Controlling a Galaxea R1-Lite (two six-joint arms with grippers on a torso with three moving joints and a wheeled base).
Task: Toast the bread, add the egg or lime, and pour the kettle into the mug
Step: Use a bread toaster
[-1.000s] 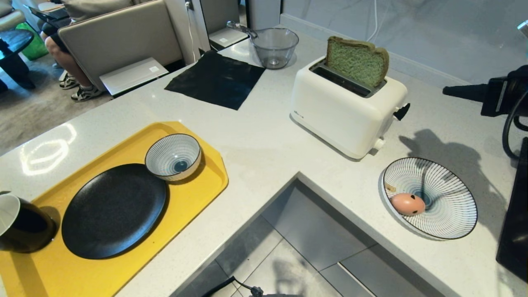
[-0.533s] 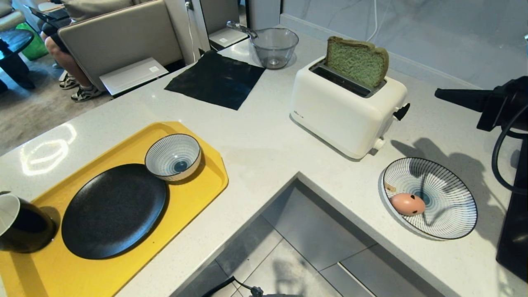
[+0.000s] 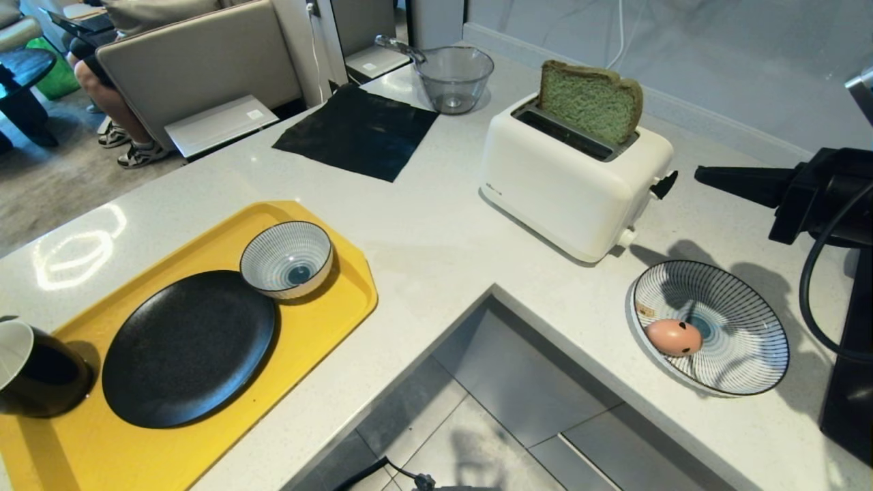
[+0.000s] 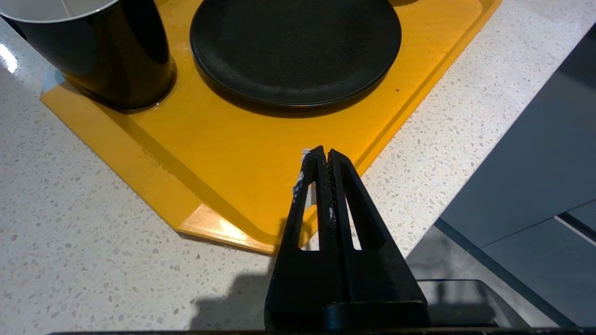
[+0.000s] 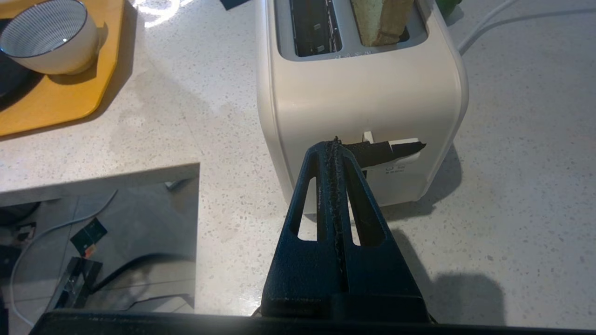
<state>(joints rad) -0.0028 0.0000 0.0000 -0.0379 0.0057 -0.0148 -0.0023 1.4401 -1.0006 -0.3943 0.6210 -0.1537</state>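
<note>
Bread (image 3: 590, 102) stands upright in the back slot of our white toaster (image 3: 573, 181), the green slice poking well above the top, at about one o'clock on the desk (image 3: 436, 239). Our right hand (image 3: 702, 176) hangs level at three o'clock, fingers pressed together with nothing between them, its tip pointing at the toaster's end and just short of the black lever (image 3: 665, 184). From the wrist we see that tip (image 5: 334, 142) lined up in front of the lever (image 5: 386, 149) on the toaster (image 5: 358, 102); whether they touch, we cannot tell. The near slot is bare, and the bread (image 5: 382, 21) fills the other one.

Down at four o'clock the pink egg (image 3: 673, 337) lies in the wide striped dish (image 3: 743, 320), on the left side.

Over at eight o'clock sits the yellow tray (image 3: 327, 314), carrying a black plate (image 3: 187, 348) and, touching its far rim, a small striped bowl (image 3: 286, 259). The black mug (image 3: 37, 372) stands at the tray's left end, white inside.

Our left hand (image 4: 324, 156) hovers above the tray's near corner (image 4: 223, 153), fingers together and holding nothing, with the mug (image 4: 102, 51) and the plate (image 4: 295, 46) ahead of it.

At eleven o'clock lie a black mat (image 3: 354, 133) and a clear glass bowl (image 3: 453, 78). A person's legs (image 3: 112, 109) show beyond the desk.
</note>
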